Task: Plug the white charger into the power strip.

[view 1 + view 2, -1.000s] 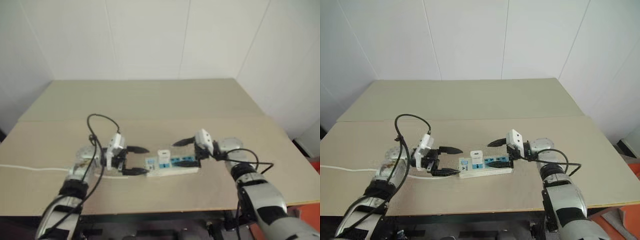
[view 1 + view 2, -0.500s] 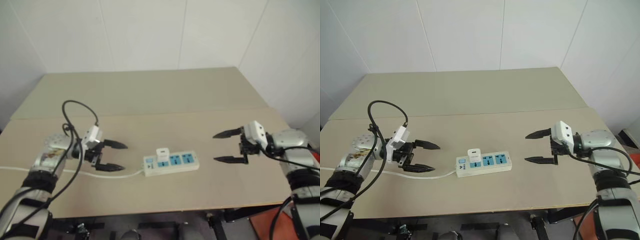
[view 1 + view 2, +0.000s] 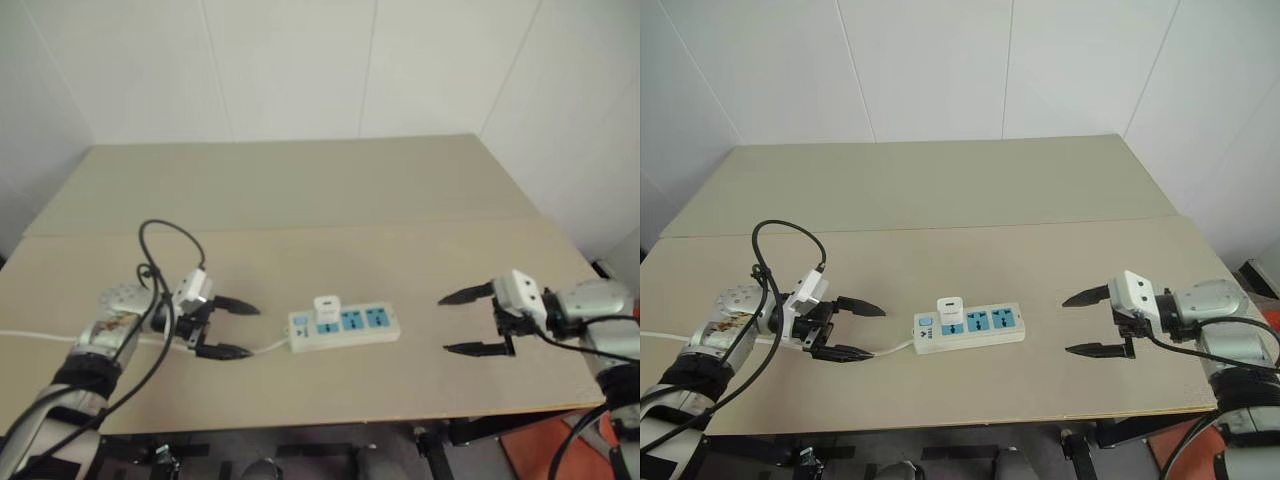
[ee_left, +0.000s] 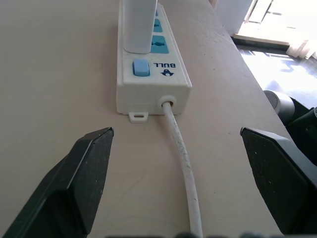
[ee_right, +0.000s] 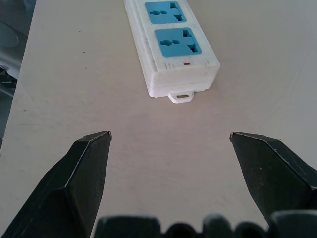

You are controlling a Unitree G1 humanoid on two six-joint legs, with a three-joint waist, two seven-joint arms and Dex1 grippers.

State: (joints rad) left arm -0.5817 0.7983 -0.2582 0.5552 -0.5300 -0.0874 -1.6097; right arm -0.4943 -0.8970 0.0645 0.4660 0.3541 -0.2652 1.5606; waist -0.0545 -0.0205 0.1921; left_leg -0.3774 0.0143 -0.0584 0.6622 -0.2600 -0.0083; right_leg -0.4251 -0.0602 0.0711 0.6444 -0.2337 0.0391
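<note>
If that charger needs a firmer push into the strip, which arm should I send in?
Left, probably. The white charger stands in the power strip's socket nearest the left gripper; the right gripper is farther off.

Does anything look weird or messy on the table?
Nothing stands out. The white charger stands upright in the socket nearest the switch of the power strip, which lies flat on the table, its cord trailing off toward the robot's left. Both end effectors are open and apart from it.

A lab-like test room — bare white walls (image 3: pixel 940 70), plain table (image 3: pixel 940 190).
</note>
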